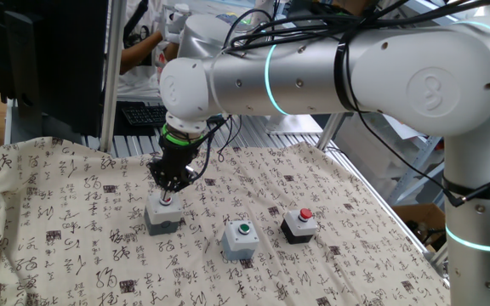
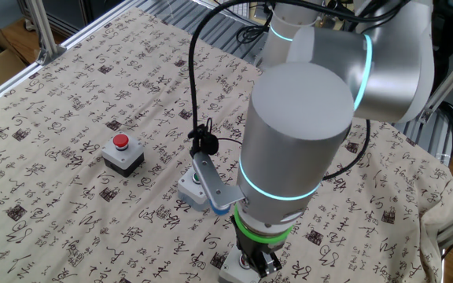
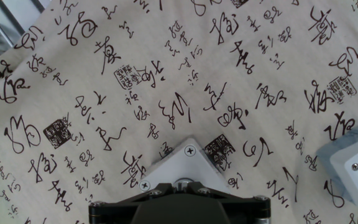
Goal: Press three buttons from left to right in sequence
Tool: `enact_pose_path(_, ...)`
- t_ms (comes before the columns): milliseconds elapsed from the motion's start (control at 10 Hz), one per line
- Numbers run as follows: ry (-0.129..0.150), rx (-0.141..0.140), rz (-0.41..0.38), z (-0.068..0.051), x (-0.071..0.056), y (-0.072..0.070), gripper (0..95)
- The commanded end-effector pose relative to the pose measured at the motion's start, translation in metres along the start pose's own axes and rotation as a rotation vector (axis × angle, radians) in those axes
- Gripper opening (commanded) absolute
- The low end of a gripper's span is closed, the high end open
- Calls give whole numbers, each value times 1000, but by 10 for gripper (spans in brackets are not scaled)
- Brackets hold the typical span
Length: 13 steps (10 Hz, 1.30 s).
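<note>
One fixed view shows 3 buttons in a row on the table (image 1: 66, 187), which has a cloth with black writing over it. The grey box with the red cap (image 1: 163, 217) is on the left, the grey box with the green cap (image 1: 242, 240) is in the middle, and the black box with the red cap (image 1: 300, 224) is on the right. They sit well apart from each other. The end effector (image 1: 168, 194) points straight down onto the left box, and its tips are at the cap, so I think this is press 1 of 3. The 2 fingers are closed together, with nothing held between them, and that makes 1 blunt tip to push with. To do this step well, the tip should stay over the middle of the cap and push straight down, not at a slant, so the little box does not slide or tip on the soft cloth. A short, firm push is enough. Then I think it should lift straight up until it is clear of the cap before it goes sideways to the green one. From the hand view, only a corner of the left box shows under the hand, and the cap is hidden. The other fixed view has the arm covering most of that box too.
</note>
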State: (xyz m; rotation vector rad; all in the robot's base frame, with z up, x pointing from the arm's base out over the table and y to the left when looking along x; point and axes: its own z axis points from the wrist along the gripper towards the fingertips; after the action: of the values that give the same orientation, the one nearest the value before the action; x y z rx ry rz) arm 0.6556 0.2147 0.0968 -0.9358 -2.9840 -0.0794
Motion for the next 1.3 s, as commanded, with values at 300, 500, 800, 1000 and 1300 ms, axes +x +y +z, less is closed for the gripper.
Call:
enact_pose_path(300, 0, -6, -3, 0, -1, -2, 0)
enact_pose_path(500, 2, -8, -2, 1, -2, -3, 0)
enact_pose_path(800, 5, -23, 2, 1, -1, -5, 0)
enact_pose_path(1000, -8, -33, 5, 5, 0, -7, 0)
enact_pose_path(1300, -5, -65, 13, 9, -1, -8, 0)
